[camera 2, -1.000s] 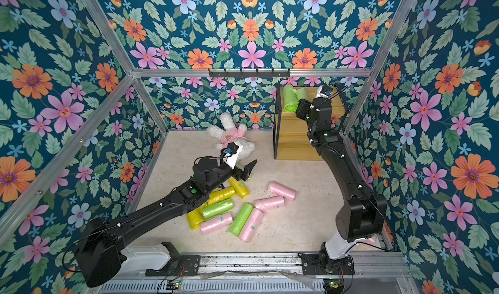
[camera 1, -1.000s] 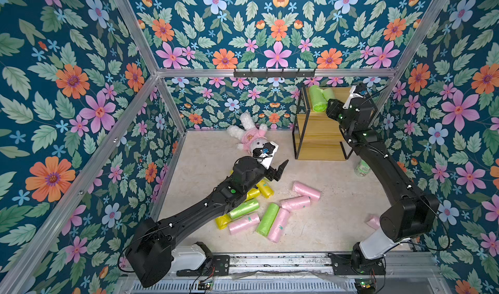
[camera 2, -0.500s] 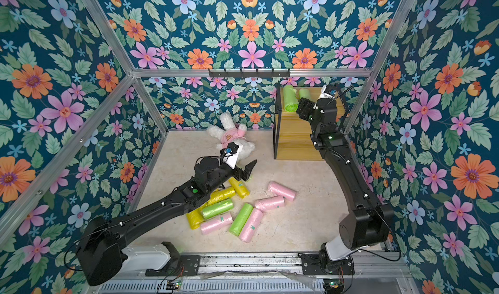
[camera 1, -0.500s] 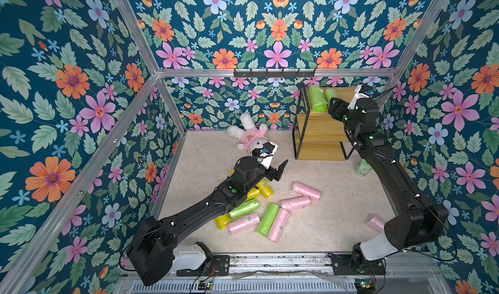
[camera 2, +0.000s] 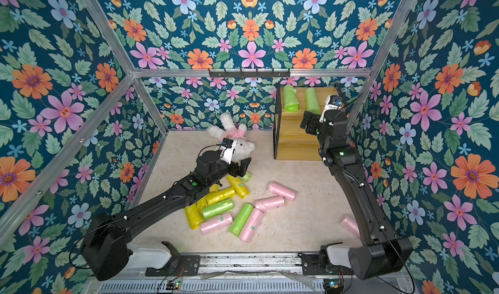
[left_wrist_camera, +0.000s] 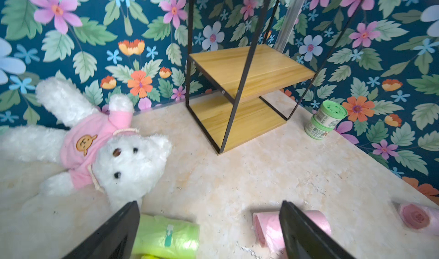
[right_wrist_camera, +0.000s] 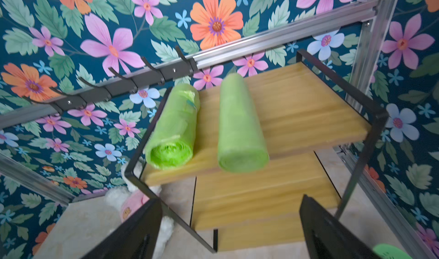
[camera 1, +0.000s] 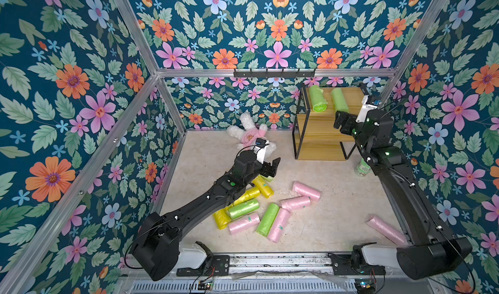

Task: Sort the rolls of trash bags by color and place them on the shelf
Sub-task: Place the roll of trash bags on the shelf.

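Note:
The shelf (camera 1: 321, 125) stands at the back right. Two green rolls (right_wrist_camera: 173, 127) (right_wrist_camera: 240, 124) lie side by side on its top board (right_wrist_camera: 297, 103). My right gripper (camera 1: 340, 122) hangs open and empty just in front of that board, clear of both rolls. On the floor lies a loose pile of yellow (camera 1: 260, 184), green (camera 1: 243, 208) and pink rolls (camera 1: 295, 203). My left gripper (camera 1: 271, 168) hovers open over the pile's far end. In the left wrist view a green roll (left_wrist_camera: 166, 236) and a pink roll (left_wrist_camera: 268, 229) lie below its fingers, neither held.
A white plush bunny in pink (camera 1: 251, 136) lies at the back wall beside the left gripper. A small green jar (camera 1: 363, 167) stands right of the shelf. One pink roll (camera 1: 386, 229) lies alone by the right arm's base. A black hook rail (camera 1: 274, 72) runs along the back wall.
My right gripper opened, left the second green roll on the top board and drew back from it. The left arm stayed almost still with its jaws open.

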